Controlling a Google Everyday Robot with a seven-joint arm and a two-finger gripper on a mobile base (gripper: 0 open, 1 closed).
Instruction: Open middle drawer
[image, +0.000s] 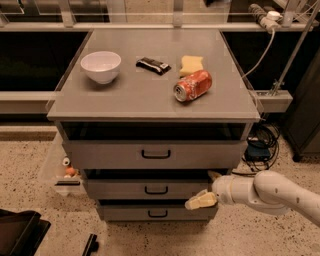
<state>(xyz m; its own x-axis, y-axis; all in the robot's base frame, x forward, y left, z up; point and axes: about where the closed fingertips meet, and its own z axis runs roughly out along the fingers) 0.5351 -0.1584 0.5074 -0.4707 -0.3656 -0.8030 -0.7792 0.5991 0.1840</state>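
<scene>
The arm (282, 192) extends low from the right, gripper (207, 189) spread wide, seemingly touching the middle drawer (120, 189).

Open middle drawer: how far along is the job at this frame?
Done: the approach only. The gripper is at drawer height, by the right end of the middle drawer. In hand: nothing is gripped; its fingers are spread, well right of the black handle. Left: reach the handle, close on it and pull. The drawer front does not look pulled out.
</scene>
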